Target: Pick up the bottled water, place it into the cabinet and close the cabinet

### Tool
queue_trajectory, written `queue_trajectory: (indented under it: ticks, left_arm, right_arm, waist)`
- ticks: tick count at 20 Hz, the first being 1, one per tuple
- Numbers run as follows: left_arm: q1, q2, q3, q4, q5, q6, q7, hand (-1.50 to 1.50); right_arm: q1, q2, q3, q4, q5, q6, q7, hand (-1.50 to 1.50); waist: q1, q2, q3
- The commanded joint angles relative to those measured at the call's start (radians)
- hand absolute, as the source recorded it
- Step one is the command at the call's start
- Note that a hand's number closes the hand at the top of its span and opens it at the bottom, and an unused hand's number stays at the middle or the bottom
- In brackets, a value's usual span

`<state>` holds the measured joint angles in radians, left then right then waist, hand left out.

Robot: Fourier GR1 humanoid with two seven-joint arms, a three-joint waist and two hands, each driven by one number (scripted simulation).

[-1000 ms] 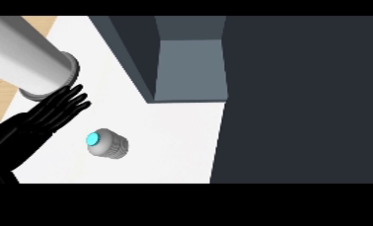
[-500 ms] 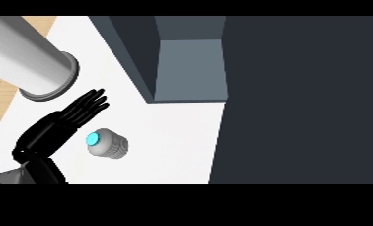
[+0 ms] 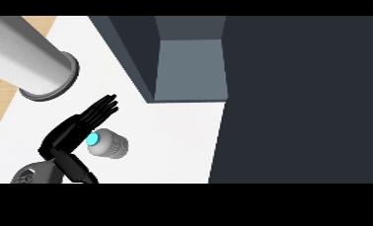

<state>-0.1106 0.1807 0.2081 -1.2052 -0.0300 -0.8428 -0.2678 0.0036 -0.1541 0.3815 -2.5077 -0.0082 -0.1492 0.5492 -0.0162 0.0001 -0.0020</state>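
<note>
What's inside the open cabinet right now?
The cabinet shows only a bare grey floor and walls; nothing sits in the visible part. Its deeper interior is hidden by the top panel. The bottled water stands outside on the counter, beside the left hand.

The hand (image 3: 76, 129) is black all over, with a faint sheen. Its fingers are slim, segmented and rounded at the tips, and they join a narrow palm. A thicker black segment (image 3: 76, 167) runs from the palm at the near left. Beside it sits a small grey wrist piece (image 3: 33, 174) marked with a dark ring. Farther off on the left is a separate object (image 3: 29, 62) — a broad, smooth, light grey cylinder ending in a slightly flared rim with a darker edge.
</note>
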Motion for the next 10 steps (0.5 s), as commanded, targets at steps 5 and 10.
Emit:
queue_trajectory:
  ticks: [5,10]
  left_arm:
    - [-0.059,0.071,-0.016,0.297,-0.132,0.044,-0.314,-1.50]
    - [-0.051,0.088,-0.097,0.371,-0.199,0.080,-0.419,-1.50]
  right_arm:
    - [0.029,-0.027,0.007,-0.193,0.025,-0.014,0.077,-1.50]
    - [-0.014,-0.040,0.004,-0.198,0.032,-0.032,0.145,-1.50]
  waist:
    - [-0.009,0.001,-0.001]
    - [-0.002,-0.001,-0.001]
